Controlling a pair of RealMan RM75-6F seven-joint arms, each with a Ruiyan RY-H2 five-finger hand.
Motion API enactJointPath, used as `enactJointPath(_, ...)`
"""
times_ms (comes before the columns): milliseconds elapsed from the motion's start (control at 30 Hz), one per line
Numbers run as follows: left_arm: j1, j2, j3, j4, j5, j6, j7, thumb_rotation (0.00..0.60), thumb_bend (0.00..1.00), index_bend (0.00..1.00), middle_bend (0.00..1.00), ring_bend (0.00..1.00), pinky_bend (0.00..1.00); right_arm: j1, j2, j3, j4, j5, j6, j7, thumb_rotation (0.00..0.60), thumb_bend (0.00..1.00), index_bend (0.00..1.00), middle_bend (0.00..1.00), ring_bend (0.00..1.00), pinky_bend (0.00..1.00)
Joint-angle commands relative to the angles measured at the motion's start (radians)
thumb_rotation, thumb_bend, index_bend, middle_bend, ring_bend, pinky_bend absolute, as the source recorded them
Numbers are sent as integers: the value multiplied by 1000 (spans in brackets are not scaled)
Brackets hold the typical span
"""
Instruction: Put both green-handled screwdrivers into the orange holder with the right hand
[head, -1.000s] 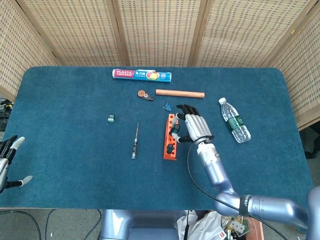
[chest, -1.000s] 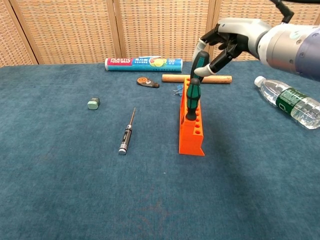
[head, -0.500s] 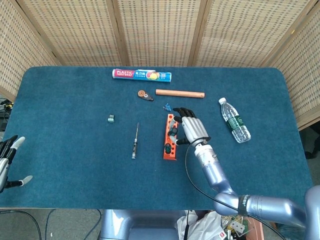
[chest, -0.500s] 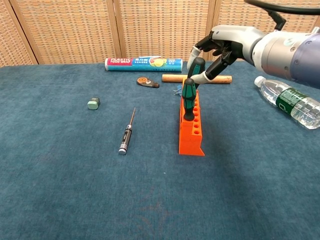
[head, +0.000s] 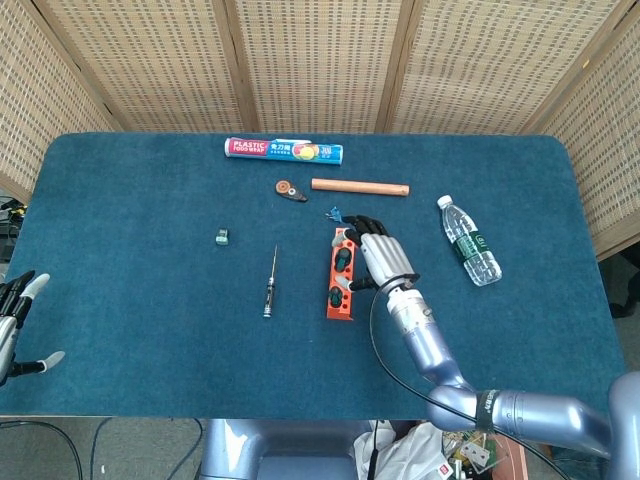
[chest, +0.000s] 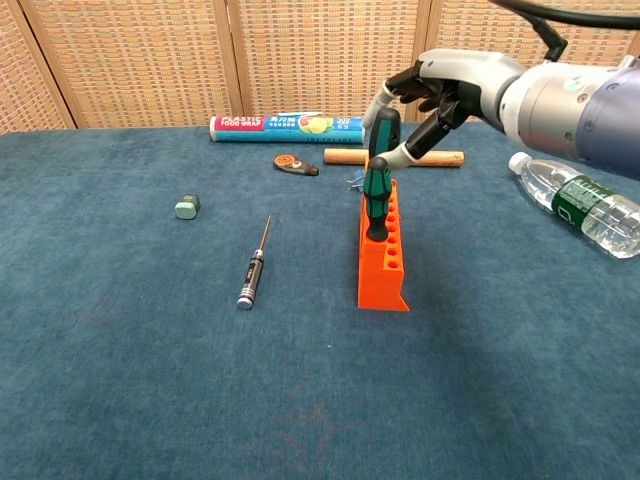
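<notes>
The orange holder (head: 339, 303) (chest: 383, 268) lies mid-table, long side running away from me. One green-handled screwdriver (chest: 376, 197) (head: 335, 296) stands upright in a hole of it. My right hand (chest: 447, 88) (head: 384, 257) pinches the second green-handled screwdriver (chest: 383, 129) (head: 343, 258) by its handle, upright over the holder's far half, just behind the first one. Its tip is hidden, so I cannot tell whether it sits in a hole. My left hand (head: 14, 322) hangs off the table's near left edge, fingers apart, holding nothing.
A thin black screwdriver (chest: 252, 270) lies left of the holder, a small green block (chest: 187, 207) further left. At the back are a food-wrap box (chest: 287, 128), a wooden dowel (chest: 440, 157) and a brown disc tool (chest: 296, 165). A water bottle (chest: 580, 205) lies at the right.
My right hand has carried the second screwdriver left, standing it more upright behind the first. The left hand has not moved.
</notes>
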Motion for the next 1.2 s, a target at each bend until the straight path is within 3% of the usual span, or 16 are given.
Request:
enactJointPath(33, 1, 0, 0, 0, 1, 1, 0, 600, 0, 0, 0, 0, 0, 0, -3, 3, 2, -3, 4, 3, 600, 204, 316, 106, 0, 35)
enactJointPath(333, 1, 1, -1, 0, -1, 2, -2, 600, 0, 0, 0, 0, 0, -3, -6, 5, 0, -6, 10, 4, 600, 197, 313, 106, 0, 36)
enactJointPath(633, 8, 6, 2, -2, 12, 16, -14, 600, 0, 0, 0, 0, 0, -55, 75, 0, -108, -53, 52, 20, 600, 197, 303, 106, 0, 36)
enactJointPath(767, 15, 9, 4, 1, 23, 31, -27, 600, 0, 0, 0, 0, 0, -137, 168, -36, -187, -157, 79, 83, 600, 169, 276, 106, 0, 36)
enactJointPath(933, 24, 8, 12, 3, 50, 52, -31, 600, 0, 0, 0, 0, 0, -272, 295, -122, -224, -383, 136, 202, 600, 3, 196, 67, 0, 27)
enactJointPath(1200, 49, -4, 36, 11, 112, 101, -19, 600, 0, 0, 0, 0, 0, -457, 391, -311, -67, -771, 318, 256, 600, 0, 35, 0, 0, 0)
